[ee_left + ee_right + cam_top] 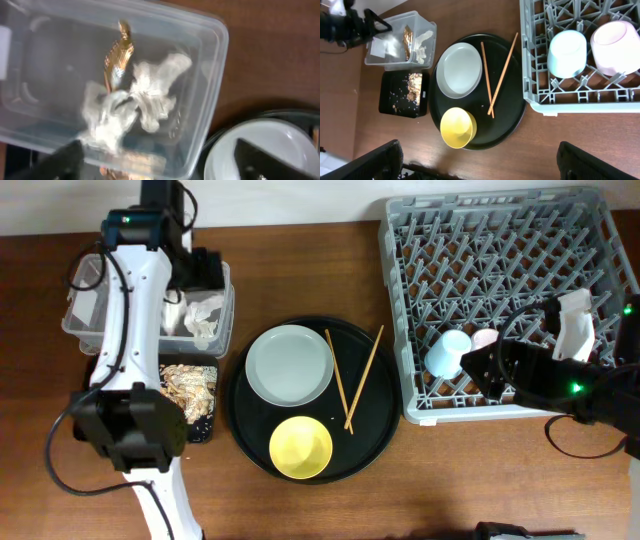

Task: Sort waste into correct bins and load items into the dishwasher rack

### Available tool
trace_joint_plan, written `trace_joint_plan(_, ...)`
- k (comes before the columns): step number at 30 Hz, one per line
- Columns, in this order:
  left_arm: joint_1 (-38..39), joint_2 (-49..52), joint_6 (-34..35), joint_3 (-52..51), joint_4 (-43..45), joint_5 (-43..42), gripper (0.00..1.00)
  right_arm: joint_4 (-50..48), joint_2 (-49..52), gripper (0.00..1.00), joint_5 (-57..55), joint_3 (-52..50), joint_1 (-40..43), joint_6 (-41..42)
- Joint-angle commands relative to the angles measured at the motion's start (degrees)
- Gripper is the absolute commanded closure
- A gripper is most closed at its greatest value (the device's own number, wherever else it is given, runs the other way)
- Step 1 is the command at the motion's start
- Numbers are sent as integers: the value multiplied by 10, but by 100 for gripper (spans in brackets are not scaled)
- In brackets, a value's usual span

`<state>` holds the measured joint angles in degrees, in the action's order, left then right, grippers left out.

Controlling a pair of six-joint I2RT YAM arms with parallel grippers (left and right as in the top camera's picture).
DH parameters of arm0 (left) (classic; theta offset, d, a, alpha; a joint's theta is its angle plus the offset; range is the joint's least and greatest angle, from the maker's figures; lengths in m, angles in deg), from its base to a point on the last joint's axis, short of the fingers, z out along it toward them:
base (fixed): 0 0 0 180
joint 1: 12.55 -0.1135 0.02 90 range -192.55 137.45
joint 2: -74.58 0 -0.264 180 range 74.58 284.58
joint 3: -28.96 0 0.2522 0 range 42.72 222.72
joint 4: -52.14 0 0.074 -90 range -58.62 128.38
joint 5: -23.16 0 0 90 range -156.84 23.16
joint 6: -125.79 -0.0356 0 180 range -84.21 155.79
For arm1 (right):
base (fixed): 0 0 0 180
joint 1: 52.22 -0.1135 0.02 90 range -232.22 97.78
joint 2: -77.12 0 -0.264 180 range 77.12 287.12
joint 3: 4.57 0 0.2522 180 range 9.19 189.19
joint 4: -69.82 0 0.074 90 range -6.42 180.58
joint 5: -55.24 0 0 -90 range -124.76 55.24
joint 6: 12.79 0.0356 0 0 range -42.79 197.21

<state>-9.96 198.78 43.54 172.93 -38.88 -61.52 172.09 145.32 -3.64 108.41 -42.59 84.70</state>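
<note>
The clear tub (88, 312) holds white tissue (135, 100) and a gold wrapper (117, 55). My left gripper (160, 167) is open and empty well above the tub. The shallow black tray (200, 428) holds brown food scraps (188, 388). A grey-green plate (290, 365), a yellow bowl (300, 448) and two chopsticks (338, 380) lie on the round black tray (385, 430). A light blue cup (447, 352) and a pink cup (485, 338) stand upside down in the grey rack (510, 250). My right gripper (480, 160) is open and empty, high over the table by the rack's front edge.
The left arm (135, 330) runs over the tub and the shallow tray and hides part of both. The right arm (560, 380) lies over the rack's front right corner. Bare wooden table (460, 480) shows in front of the rack and round tray.
</note>
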Motion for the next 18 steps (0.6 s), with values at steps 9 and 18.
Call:
trace_joint_plan(9,113,-384,20,0,-184,-66,1,0,-2,1,-3,4,-3,-2)
trace_joint_plan(18,43,-854,-48,-689,385,-91,1,0,-2,1,-3,4,-3,-2)
